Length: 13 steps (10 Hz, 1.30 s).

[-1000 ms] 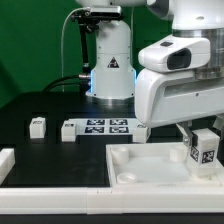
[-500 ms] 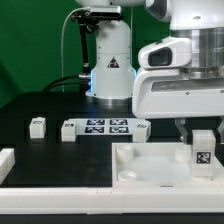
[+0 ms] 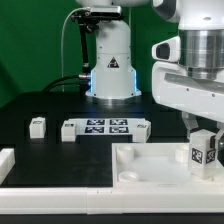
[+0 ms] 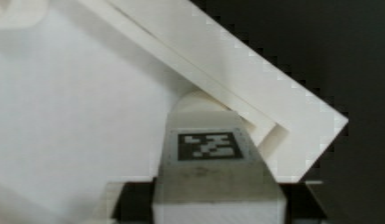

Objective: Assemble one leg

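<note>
Jaws: closed on the leg, pinching its two sides, with the marker face turned outward.
Leg: held upright over the white square panel, at the corner on the exterior view's right. I cannot tell whether it touches the panel.
Elsewhere: the marker board and several small blocks lie on the dark worktop, well apart from the arm.
Risk, misalignment: if the leg is off-centre over its socket, pressing down could jam it on the rim or shove the panel sideways.
Risk, release: letting go before it seats could let it topple.
</note>
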Tool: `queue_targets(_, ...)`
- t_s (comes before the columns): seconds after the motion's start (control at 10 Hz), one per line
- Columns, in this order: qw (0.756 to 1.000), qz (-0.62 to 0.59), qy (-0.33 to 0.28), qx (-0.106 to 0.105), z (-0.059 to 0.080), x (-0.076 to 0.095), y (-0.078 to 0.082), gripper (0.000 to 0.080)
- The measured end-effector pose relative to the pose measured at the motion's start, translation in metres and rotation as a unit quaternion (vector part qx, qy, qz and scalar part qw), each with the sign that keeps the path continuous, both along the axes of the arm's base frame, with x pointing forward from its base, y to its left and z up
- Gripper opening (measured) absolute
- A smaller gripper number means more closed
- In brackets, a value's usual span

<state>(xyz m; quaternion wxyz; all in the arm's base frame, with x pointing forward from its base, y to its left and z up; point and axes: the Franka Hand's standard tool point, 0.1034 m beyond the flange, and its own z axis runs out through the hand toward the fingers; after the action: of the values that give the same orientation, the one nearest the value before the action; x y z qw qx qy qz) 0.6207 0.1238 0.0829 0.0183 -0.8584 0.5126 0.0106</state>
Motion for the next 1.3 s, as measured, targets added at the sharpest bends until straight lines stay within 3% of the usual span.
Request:
queue_targets(0.2, 1.0, 0.007, 0.0, 0.001, -0.0001, -0.0001, -0.0001, 0.0292)
queue_targets(0.3, 1.0, 0.03, -0.001, 0.002, -0.0004, -0.0004, 0.0008, 0.0371)
queue_targets(0.4, 0.998, 0.064, -0.005, 0.002, -0.001, -0.0008, 0.0029, 0.0552)
queue_targets(0.5, 0.993, 0.117, -0.007, 0.002, -0.001, -0.0008, 0.0034, 0.0552)
queue_targets(0.6, 0.979, 0.204, -0.011, 0.002, -0.0012, -0.0008, 0.0034, 0.0632)
queue_targets(0.7, 0.965, 0.263, -0.012, 0.002, -0.0025, -0.0013, 0.0043, 0.0644)
queue_targets(1.0, 0.878, 0.478, -0.005, 0.01, -0.0067, -0.0047, 0.0069, 0.0649)
queue_targets(1.3, 0.8, 0.599, -0.009, 0.013, -0.0085, -0.0046, 0.0044, 0.0649)
